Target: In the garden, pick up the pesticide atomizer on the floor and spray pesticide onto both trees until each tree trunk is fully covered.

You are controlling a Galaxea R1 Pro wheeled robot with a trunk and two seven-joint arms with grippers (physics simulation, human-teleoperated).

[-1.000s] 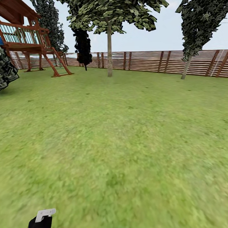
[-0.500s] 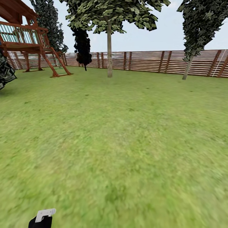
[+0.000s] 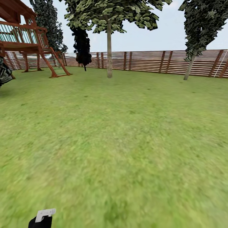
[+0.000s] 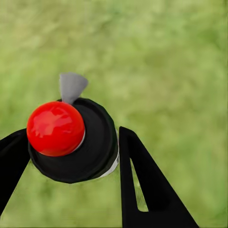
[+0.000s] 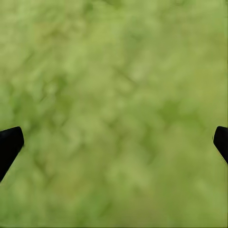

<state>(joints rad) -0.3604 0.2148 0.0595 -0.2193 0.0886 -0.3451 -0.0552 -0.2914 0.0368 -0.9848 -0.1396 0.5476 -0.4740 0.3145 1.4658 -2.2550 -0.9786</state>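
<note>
Garden: I see a wide green lawn (image 3: pixel 126 133) closed off by a brown horizontal-slat wooden fence (image 3: pixel 152 61).
Play tower: a red-brown wooden frame with a ladder (image 3: pixel 30 44) stands in front of that fence, at its left end.
Trees: a straight pale grey-tan trunk (image 3: pixel 109 52) under a blocky green crown rises just in front of the fence; a second, leaning trunk (image 3: pixel 189 67) stands near the fence's right end. Both are well apart from me, with no whitish specks on them that I can see.
Atomizer: the small near-black spray bottle with a red ball top (image 4: pixel 71 137) sits between my left claw's (image 4: pixel 64 156) black fingers, clenched on it.
Right claw: my right claw (image 5: pixel 114 140) is spread wide over grass, holding nothing.
Risk: I judge that spraying from this far would miss the bark, and a jolt while driving could loosen the bottle.
</note>
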